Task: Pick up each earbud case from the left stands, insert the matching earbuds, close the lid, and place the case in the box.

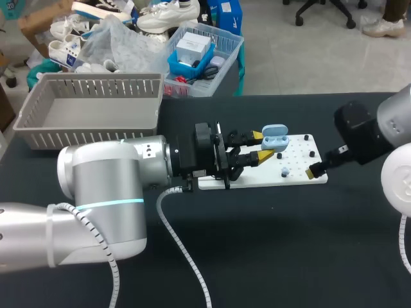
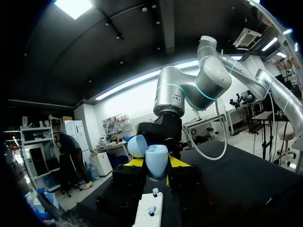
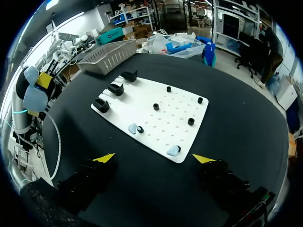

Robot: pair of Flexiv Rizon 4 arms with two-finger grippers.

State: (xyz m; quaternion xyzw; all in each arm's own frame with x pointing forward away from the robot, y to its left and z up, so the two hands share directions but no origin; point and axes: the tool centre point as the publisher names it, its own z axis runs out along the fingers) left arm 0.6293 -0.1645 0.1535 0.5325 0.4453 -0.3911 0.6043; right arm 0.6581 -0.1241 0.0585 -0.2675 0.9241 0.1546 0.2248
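My left gripper is shut on a light blue earbud case and holds it above the white board. In the left wrist view the case sits between the yellow tips with its lid open, above two earbuds on the board. My right gripper stands open at the board's right end. In the right wrist view the right gripper hangs over the board's near edge, with two blue earbuds just ahead of it. Three black stands are empty.
A grey slatted box stands at the table's back left, also seen past the board in the right wrist view as the box. Several black pegs stick up from the board. A blue crate sits behind the table.
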